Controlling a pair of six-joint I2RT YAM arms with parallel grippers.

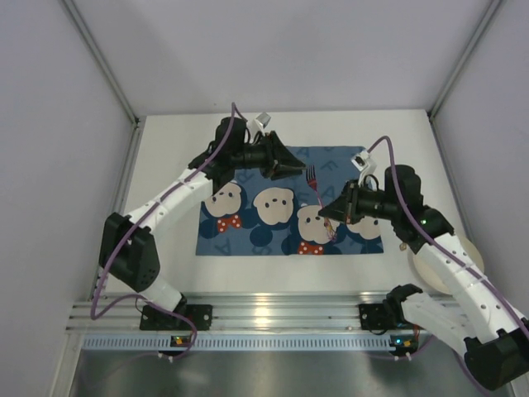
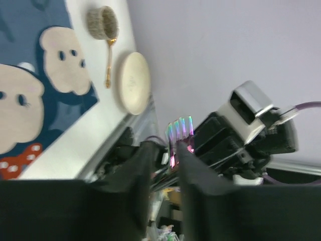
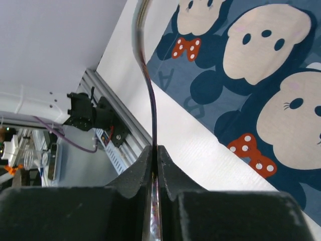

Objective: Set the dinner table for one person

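My right gripper (image 1: 327, 212) is shut on the handle of an iridescent fork (image 1: 314, 184) and holds it above the blue cartoon-print placemat (image 1: 256, 233), tines pointing to the far side. In the right wrist view the fork (image 3: 152, 100) shows edge-on, rising from my closed gripper (image 3: 155, 150). My left gripper (image 1: 294, 169) hovers just left of the tines. In the left wrist view it (image 2: 163, 150) is open, and the fork tines (image 2: 180, 129) show in the gap just past its tips. The white dinner table (image 1: 273, 269) lies under everything.
A cream plate (image 2: 133, 83) lies on the table right of the placemat, partly under the right arm in the top view (image 1: 430, 271). A gold-handled spoon (image 2: 108, 63) and a small grey woven cup (image 2: 103, 22) lie beside it. White walls enclose the table.
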